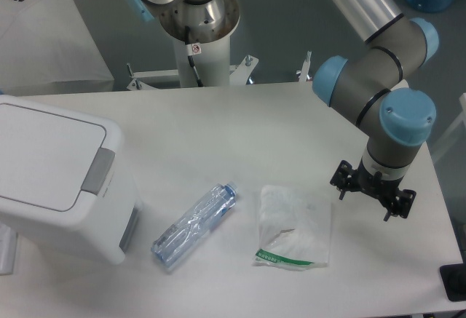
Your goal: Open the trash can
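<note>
White bench (240, 129) fills the view, grey floor beyond it. At its left edge stands the trash can (58, 176), lid flat and shut, grey tab facing right. Well apart, near the right edge, the hand (373, 196) hangs over bare bench; its fingers are spread. Between them lie a clear bottle (195, 225) and a white bag (293, 236).
</note>
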Tool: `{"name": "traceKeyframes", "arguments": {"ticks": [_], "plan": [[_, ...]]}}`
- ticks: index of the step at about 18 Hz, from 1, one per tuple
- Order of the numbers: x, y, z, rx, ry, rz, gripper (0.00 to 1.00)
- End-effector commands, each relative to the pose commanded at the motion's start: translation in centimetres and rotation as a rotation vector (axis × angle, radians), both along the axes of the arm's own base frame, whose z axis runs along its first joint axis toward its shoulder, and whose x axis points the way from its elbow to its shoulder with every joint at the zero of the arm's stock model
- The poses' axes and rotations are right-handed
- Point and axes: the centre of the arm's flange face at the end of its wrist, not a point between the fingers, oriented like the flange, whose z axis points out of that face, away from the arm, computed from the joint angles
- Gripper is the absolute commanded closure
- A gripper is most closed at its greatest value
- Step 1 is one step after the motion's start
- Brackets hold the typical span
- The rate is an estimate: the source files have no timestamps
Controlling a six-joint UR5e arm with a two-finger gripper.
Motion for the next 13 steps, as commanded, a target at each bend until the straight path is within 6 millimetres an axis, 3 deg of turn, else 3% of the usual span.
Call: {"name": "traceKeyframes", "arguments": {"ticks": [6, 10, 13], "plan": [[0.1, 0.2, 0.5, 0.008, 0.006, -0.005, 0.0], [0.1, -0.1, -0.4, 0.028, -0.025, 0.004, 0.0], [1.1, 0.2, -0.2, 0.085, -0.063, 0.041, 0.0]]}}
